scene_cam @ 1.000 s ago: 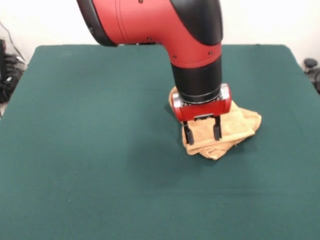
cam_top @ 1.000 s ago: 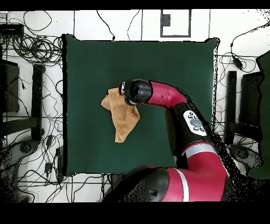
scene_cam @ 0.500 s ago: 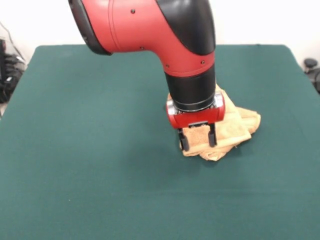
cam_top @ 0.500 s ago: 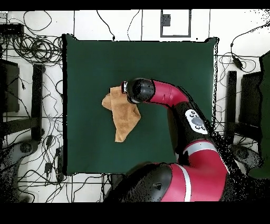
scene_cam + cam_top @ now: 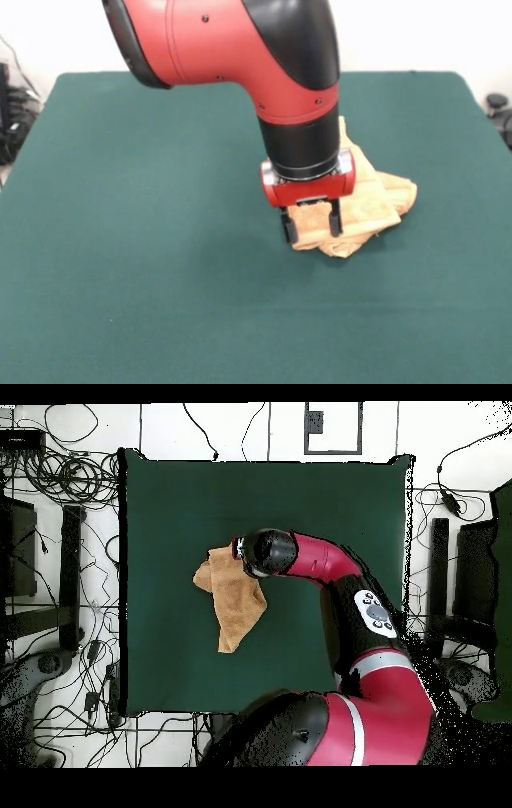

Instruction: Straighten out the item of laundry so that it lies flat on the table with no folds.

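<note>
Overhead: crumpled towel (image 5: 234, 602) mid-table (image 5: 330, 504), edges distant.

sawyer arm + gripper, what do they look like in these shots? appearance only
Thick rounded arm in glossy red shells with black sections and small dark screw dots. Black cylindrical wrist ends in a red gripper block with two short black fingers. The overhead view shows a grey button panel.

The arm (image 5: 240, 48) covers a good chunk of the towel (image 5: 364, 200) in the front view, and from overhead the gripper's mostly hidden under the wrist (image 5: 262, 552).
</note>
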